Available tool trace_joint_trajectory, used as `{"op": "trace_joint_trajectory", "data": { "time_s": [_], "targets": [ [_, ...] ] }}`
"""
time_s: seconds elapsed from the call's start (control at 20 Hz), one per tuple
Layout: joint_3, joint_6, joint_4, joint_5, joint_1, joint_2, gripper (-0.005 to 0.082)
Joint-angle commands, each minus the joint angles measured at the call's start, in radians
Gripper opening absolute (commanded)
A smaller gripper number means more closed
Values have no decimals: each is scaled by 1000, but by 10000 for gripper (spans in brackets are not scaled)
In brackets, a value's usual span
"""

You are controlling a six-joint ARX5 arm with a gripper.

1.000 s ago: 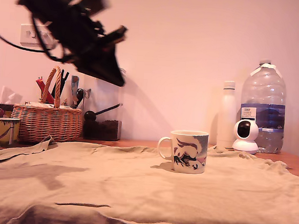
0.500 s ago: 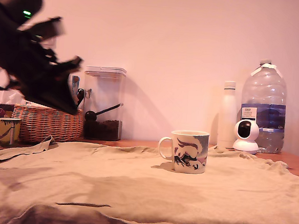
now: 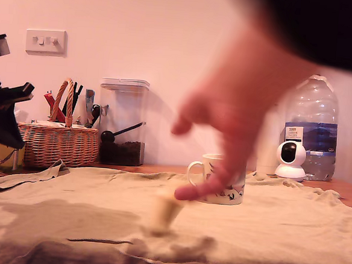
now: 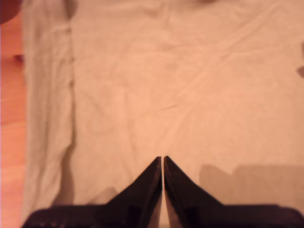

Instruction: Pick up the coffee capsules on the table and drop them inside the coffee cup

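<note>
Step in hand: no pick is under way; a person's hand (image 3: 225, 120) reaches in from the exterior view's upper right, blurred, its fingertips just above a cream-yellow coffee capsule (image 3: 163, 212), apparently setting it on the tan cloth (image 3: 290, 227).
Gripper: the gripper (image 4: 163, 160) sits at the exterior view's far left edge, well apart from the capsule; in the wrist view the jaws are pressed together with only a hairline between them, holding nothing.
Capsule place: on the cloth, toward the camera from the coffee cup (image 3: 218, 178) and slightly to the exterior view's left of it, near but not touching.
Cup place: upright on the cloth, handle toward the exterior view's left.
Next move calls for: the hand out of the way first, then jaws parted, a swing across the worktop (image 3: 347, 191) to the capsule, and a descent around its tapered body.
Hidden or unclear: the hand covers much of the cup; the capsule is motion-blurred, so whether it rests on the cloth or is just above it I cannot tell. No pale green capsule shows in either view. The wrist view shows only cloth and a strip of bare wood.
</note>
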State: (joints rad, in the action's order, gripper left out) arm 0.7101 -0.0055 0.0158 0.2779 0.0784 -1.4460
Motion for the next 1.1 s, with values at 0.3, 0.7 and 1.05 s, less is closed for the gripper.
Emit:
{"op": "trace_joint_trajectory", "data": {
  "time_s": [0.3, 0.7, 1.05],
  "targets": [
    [-4, -21, -8, 2, 4, 6, -19],
    [-4, -14, -15, 29, 8, 6, -19],
    [-23, -2, 38, 133, 30, 8, -19]
  ]
}}
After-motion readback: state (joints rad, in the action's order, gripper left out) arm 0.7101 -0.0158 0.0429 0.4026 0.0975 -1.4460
